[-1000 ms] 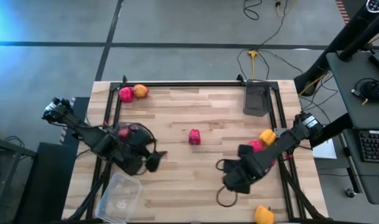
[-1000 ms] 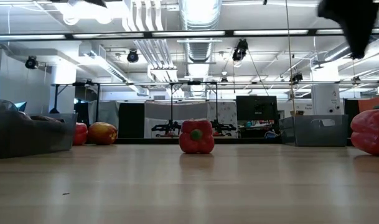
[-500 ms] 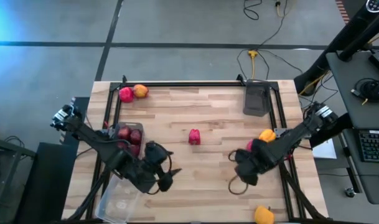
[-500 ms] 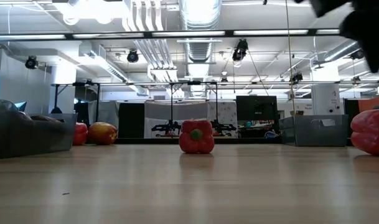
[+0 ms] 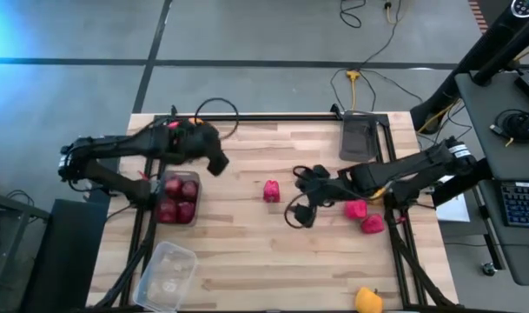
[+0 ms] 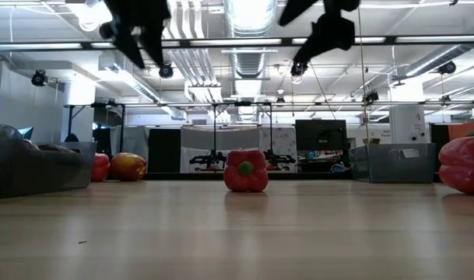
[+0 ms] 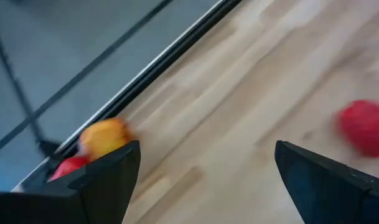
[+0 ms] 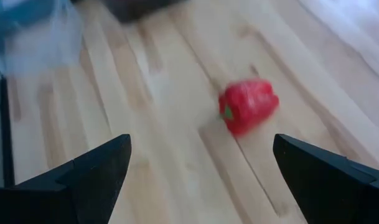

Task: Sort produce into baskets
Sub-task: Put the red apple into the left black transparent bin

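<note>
A red pepper [image 5: 271, 190] stands alone at the table's middle. My right gripper [image 5: 297, 213] hovers open just to its near right; in the right wrist view the pepper [image 8: 248, 104] lies ahead of the spread fingers. My left gripper [image 5: 217, 163] hangs open above the far left part of the table. Its wrist view shows an orange pepper [image 7: 102, 137] and a red one [image 7: 68, 167] by the far rail. A dark tray [image 5: 179, 198] at the left holds maroon produce. A clear tub [image 5: 167, 269] sits at the near left, and a dark grey tray [image 5: 358, 137] at the far right.
Two red peppers [image 5: 365, 216] lie under my right arm, and a yellow pepper [image 5: 368, 300] sits at the near right edge. A black rail [image 5: 264, 117] frames the table's far edge. Bare wood lies between the middle pepper and the near edge.
My left gripper has swung from the near left, by the clear tub, toward the far edge and now hangs near the far-left peppers, having turned on the way. My right gripper has moved toward the table's left, up to the middle red pepper. Both stay open.
</note>
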Robot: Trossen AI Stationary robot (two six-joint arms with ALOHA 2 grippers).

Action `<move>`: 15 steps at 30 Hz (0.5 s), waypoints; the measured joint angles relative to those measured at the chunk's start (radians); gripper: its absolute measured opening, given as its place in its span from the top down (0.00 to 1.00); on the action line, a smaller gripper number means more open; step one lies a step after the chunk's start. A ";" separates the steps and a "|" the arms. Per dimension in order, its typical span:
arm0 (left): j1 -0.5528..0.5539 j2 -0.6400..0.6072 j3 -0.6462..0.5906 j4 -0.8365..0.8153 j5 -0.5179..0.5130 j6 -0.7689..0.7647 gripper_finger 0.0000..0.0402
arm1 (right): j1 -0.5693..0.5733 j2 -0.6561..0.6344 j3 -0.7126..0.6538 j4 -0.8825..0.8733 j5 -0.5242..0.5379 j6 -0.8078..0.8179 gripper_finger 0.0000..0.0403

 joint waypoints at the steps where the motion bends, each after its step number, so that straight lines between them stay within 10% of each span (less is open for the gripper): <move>1: 0.032 -0.004 -0.028 0.017 0.003 0.019 0.12 | -0.006 0.004 0.000 0.024 0.000 -0.001 0.05; 15: 0.477 0.112 -0.115 0.309 0.222 0.126 0.09 | -0.090 0.051 0.000 0.098 -0.122 -0.249 0.05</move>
